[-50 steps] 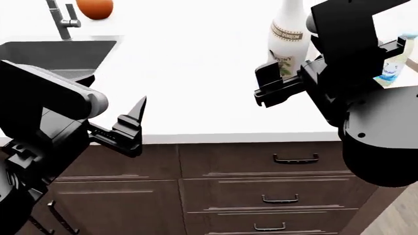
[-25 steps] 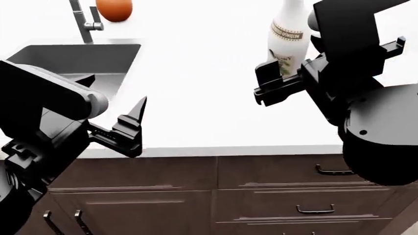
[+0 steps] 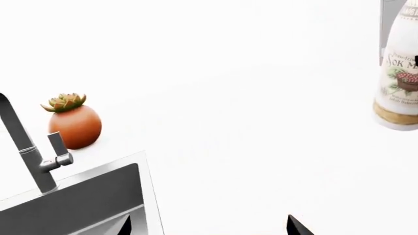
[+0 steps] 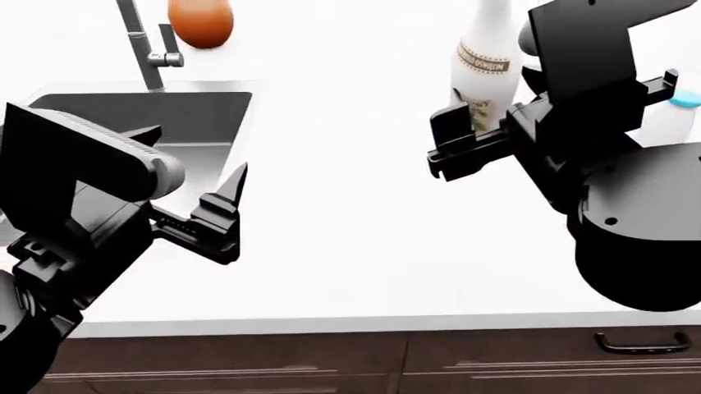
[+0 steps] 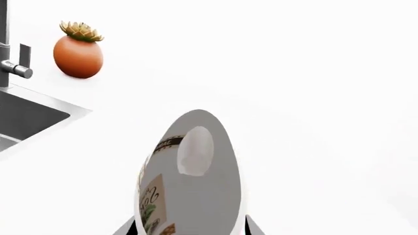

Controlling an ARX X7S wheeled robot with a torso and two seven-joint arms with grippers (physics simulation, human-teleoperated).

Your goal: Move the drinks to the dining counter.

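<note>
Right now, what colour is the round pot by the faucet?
Orange-terracotta pot, holding a green succulent; it shows best in the left wrist view.

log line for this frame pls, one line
right gripper: at cream bottle, grasp unclear | left gripper: open, empty, over counter by sink | blue-cap bottle behind right arm

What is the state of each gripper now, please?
Left gripper: empty; open or closed cannot be told.
Right gripper: its jaws flank the tall cream slim-necked bottle with a brown-printed label; a firm grip cannot be told.
</note>
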